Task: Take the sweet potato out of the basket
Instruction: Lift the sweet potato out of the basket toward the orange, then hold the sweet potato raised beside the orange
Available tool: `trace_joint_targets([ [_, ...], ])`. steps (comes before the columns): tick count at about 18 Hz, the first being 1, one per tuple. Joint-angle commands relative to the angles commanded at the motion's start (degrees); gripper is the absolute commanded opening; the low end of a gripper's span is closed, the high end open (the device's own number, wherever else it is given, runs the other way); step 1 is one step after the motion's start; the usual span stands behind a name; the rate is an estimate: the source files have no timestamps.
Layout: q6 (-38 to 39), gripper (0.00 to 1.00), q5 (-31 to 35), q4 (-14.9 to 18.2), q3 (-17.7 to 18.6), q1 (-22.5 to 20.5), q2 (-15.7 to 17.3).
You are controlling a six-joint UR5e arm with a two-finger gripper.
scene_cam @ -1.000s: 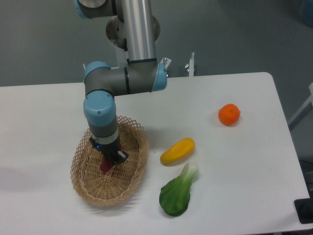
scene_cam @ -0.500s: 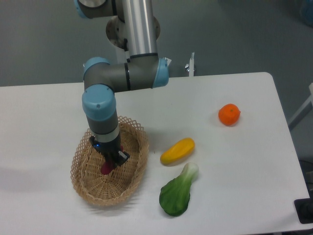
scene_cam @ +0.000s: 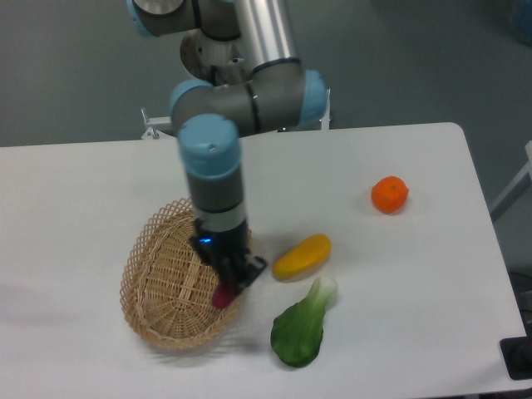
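The tan wicker basket (scene_cam: pixel 143 249) sits at the front left of the table. My gripper (scene_cam: pixel 229 281) points down over the basket's right rim. It is shut on the sweet potato (scene_cam: pixel 223 296). Only the potato's magenta lower end shows below the fingers, right at the rim. The rest of it is hidden by the gripper.
A plump yellow vegetable (scene_cam: pixel 302 256) lies just right of the gripper. A green bok choy (scene_cam: pixel 301 328) lies in front of it. An orange fruit (scene_cam: pixel 389 194) sits far right. The arm's forearm and wrist stand above the basket's back right.
The arm has swung right, carrying the sweet potato from the basket's middle to its right rim. The basket has not moved.
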State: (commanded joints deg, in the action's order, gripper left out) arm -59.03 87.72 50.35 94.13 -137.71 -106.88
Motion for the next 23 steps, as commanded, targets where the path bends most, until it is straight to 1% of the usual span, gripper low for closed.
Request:
trace_joint_targets([
  [2,-4.5,0.29,-1.6,2.3,-1.4,-3.8,0.7],
  [6,-13.2,0.29,-2.9,7.7,-5.8,-10.5,0.5],
  [10,-21.5,0.29,-3.0,8.3,-8.2,-15.7,-2.1],
  [12,-26.0,0.29,-3.1,8.3,-8.4,-17.9,-2.6],
  [15,-28.9,0.29,-3.4,8.4,-8.4,-19.4,-2.6],
  [23,-29.1,0.29,-3.5,8.3,-8.3,-19.4,-2.7],
])
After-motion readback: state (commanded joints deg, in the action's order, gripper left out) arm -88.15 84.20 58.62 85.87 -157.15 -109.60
